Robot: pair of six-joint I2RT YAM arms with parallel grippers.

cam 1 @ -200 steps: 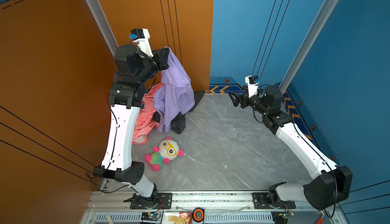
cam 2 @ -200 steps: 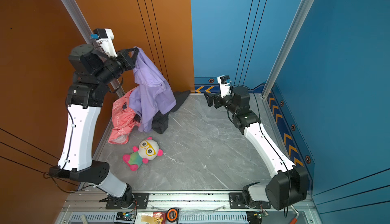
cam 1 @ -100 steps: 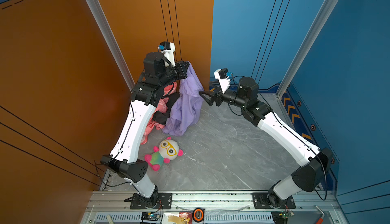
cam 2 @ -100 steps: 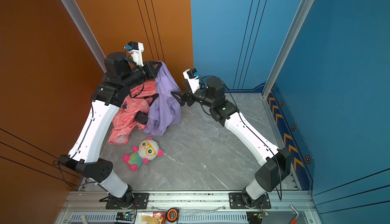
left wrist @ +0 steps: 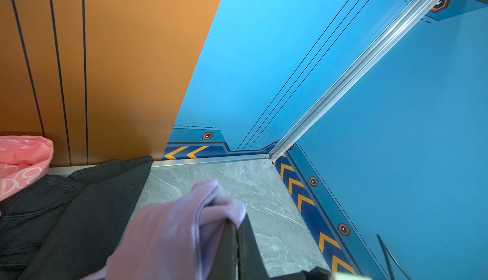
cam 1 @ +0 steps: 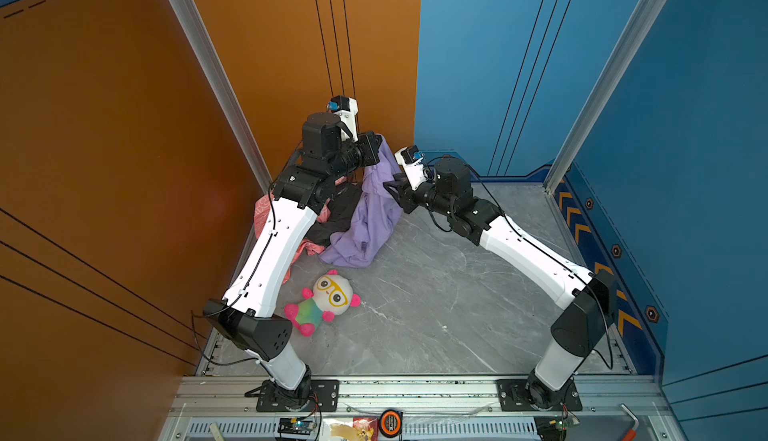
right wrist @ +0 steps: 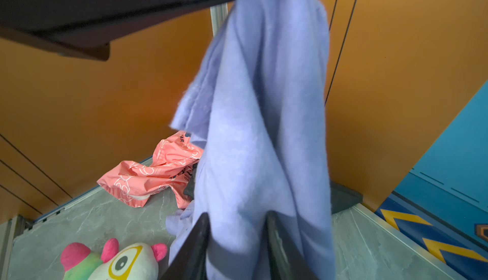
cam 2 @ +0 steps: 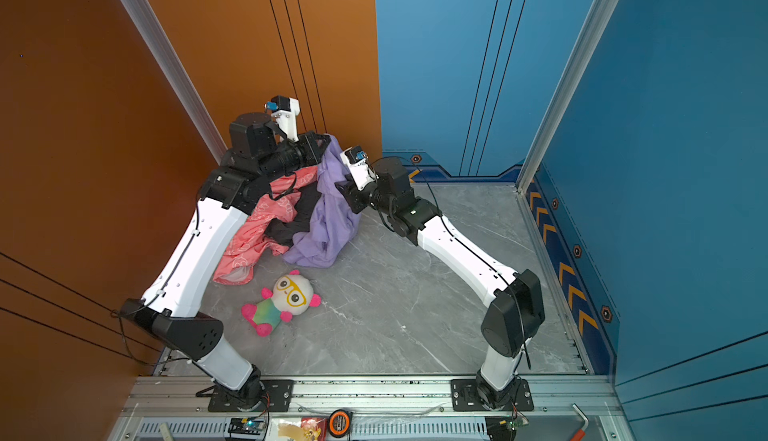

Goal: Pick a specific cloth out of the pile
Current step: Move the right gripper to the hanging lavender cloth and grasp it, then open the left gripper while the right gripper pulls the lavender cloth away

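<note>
While its top edge hung pinched in the left gripper (cam 1: 376, 143), whose jaws were pressed together on the fabric, the lavender cloth (cam 1: 365, 227) draped down from there to the grey marbled tabletop (cam 1: 436, 293), its lower part bunched on the surface near the far left corner. The left wrist view showed the fabric (left wrist: 169, 233) bulging out just past the dark, closed fingertips (left wrist: 232, 236). Partway down the hanging cloth, the right gripper (cam 1: 392, 187) had reached across the middle; in the right wrist view its two fingers (right wrist: 198, 239) stood on either side of a fold of the cloth (right wrist: 264, 133), closing on the fabric that filled the gap between them. Just beside the lavender cloth, towards the left edge, lay the rest of the pile (cam 2: 270, 231): a black cloth (cam 2: 303, 210) touching it, and a coral-pink cloth with white print (cam 2: 257, 227) spread beyond that along the orange wall (cam 1: 291, 64). A panda plush toy (cam 1: 328, 301) lay on its back nearer the front edge, apart from the garments, between the two arms
</note>
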